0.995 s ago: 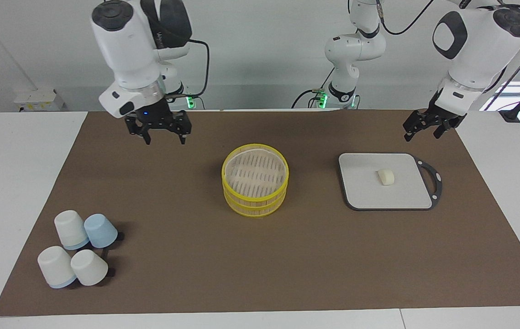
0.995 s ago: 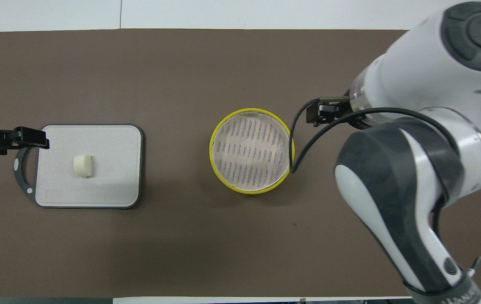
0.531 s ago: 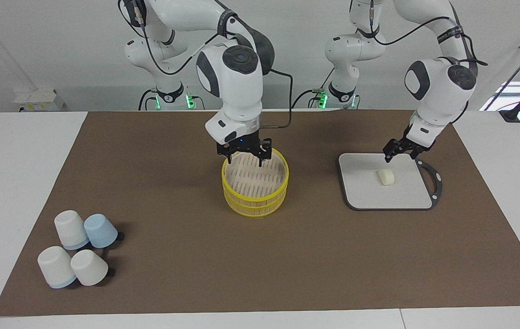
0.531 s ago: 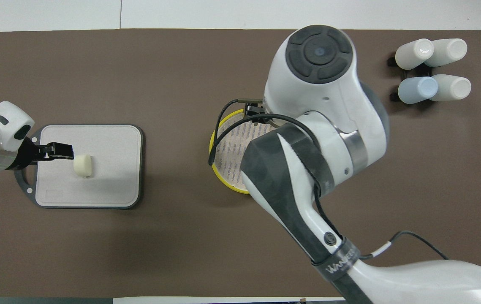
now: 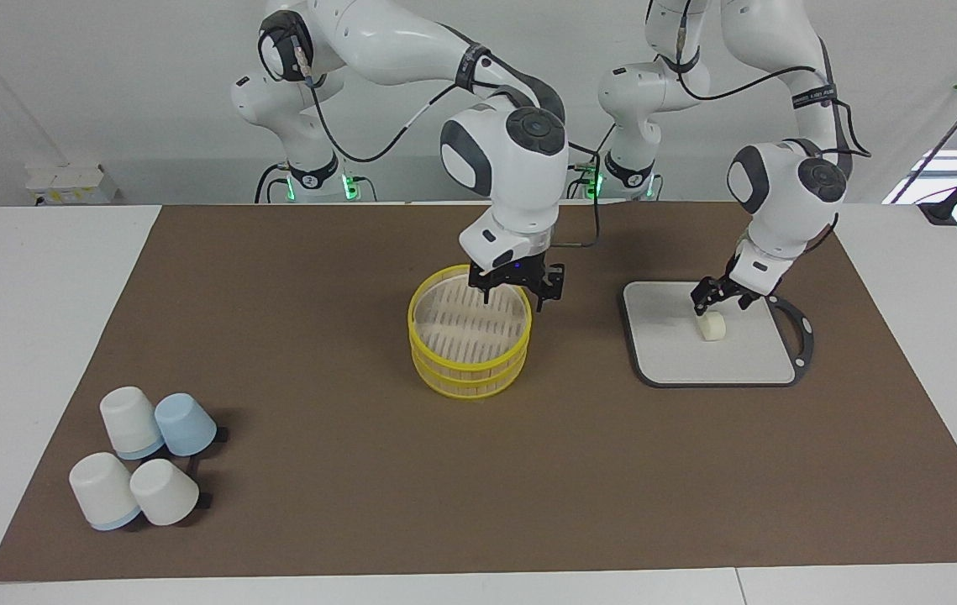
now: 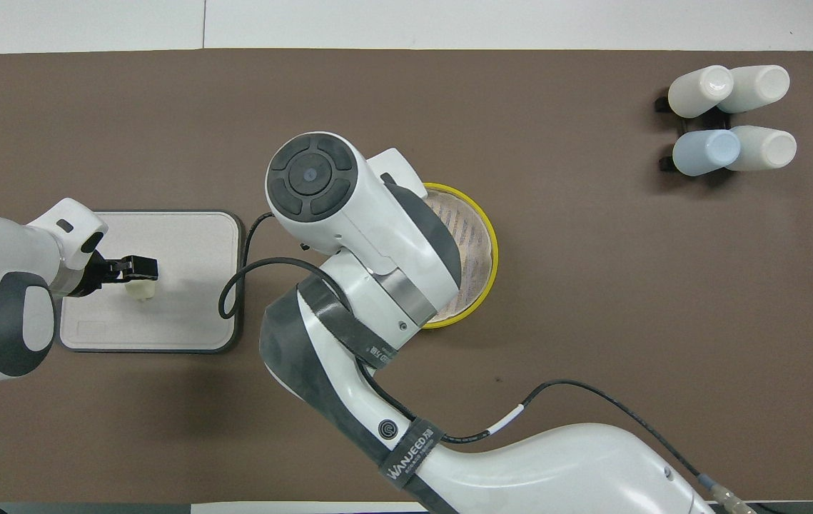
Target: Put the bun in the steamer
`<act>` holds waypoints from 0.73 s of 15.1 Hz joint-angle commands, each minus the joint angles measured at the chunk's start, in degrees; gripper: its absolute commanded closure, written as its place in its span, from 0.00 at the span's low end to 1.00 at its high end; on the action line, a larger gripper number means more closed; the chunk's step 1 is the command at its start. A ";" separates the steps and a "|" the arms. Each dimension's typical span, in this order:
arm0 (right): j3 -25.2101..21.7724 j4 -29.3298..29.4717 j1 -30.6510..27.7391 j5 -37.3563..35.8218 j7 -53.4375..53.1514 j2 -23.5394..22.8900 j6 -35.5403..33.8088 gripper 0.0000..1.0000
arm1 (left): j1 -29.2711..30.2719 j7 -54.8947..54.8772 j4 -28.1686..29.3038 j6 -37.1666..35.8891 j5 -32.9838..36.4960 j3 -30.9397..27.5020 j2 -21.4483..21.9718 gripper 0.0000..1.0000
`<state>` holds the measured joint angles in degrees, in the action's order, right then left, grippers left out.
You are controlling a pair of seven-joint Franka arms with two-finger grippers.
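Observation:
The bun is a small cream lump lying on the grey board. My left gripper hangs open just above it, fingers on either side, touching nothing that I can see. From overhead the left gripper covers part of the bun. The steamer, two yellow-rimmed tiers with a pale slatted top, stands mid-mat. My right gripper is open, low over the steamer's rim on the board's side. In the overhead view the right arm hides that gripper and much of the steamer.
The board with its black handle lies toward the left arm's end of the brown mat. Several white and pale blue cups stand upside down toward the right arm's end, farther from the robots, also seen overhead as cups.
The right gripper swung from the right arm's end across to the steamer's rim. The left gripper came down from beside the board to just above the bun.

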<state>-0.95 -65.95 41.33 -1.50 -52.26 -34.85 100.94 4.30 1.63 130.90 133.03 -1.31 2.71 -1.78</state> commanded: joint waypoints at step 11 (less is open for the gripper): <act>-0.01 -11.84 0.15 -0.88 0.14 1.62 14.20 0.29 | 0.80 2.24 1.82 6.55 1.49 0.45 -3.49 0.11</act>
<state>-1.28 -74.29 41.84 -1.67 -52.46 -35.69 113.75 4.30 2.50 132.31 138.11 -1.31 2.72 -4.96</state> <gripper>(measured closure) 0.110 0.022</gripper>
